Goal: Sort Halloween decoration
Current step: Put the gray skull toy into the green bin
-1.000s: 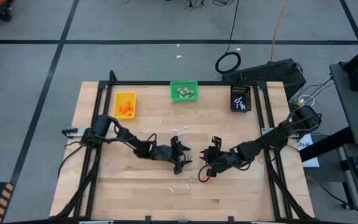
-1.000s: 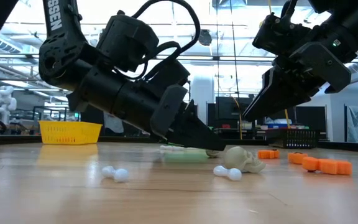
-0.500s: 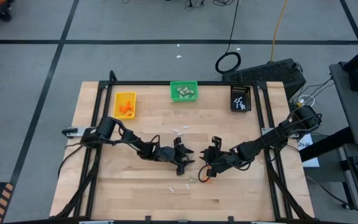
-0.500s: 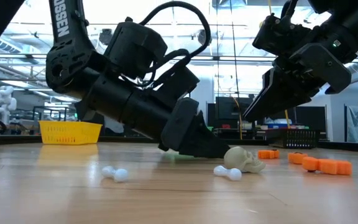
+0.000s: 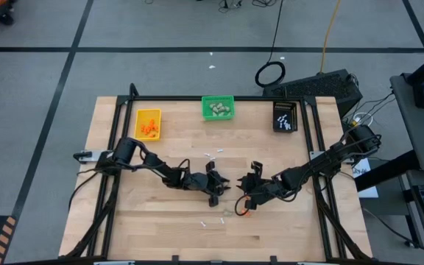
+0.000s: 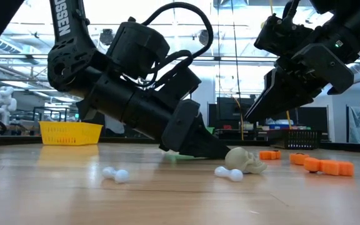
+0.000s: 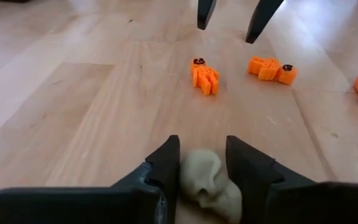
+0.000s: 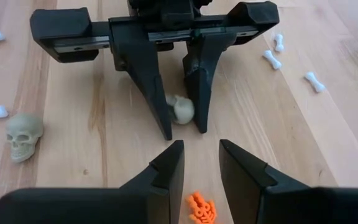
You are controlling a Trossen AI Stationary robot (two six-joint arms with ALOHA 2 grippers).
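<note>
Beige-grey little skull (image 7: 209, 184) sits on the wooden table (image 5: 124, 221) near the middle, right between the left gripper (image 7: 202, 163) fingers, which are closed in around it and look to be touching both sides. From the right wrist view you can see the same skull (image 8: 181, 109) wedged between those two dark fingers. A second skull (image 8: 23, 135) lies off on its own, with white bones (image 8: 270, 58) scattered around. Orange figures (image 7: 204, 75) lie just past the held skull, more of them (image 6: 327, 166) further along in the low view. The right gripper (image 8: 201, 163) hangs just above the table facing the left one, jaws partly apart with nothing in them, an orange piece (image 8: 201, 209) lying under it. Along the far edge are the yellow bin (image 5: 148, 123), green bin (image 5: 218, 108) and black bin (image 5: 285, 116), each already holding some pieces.
</note>
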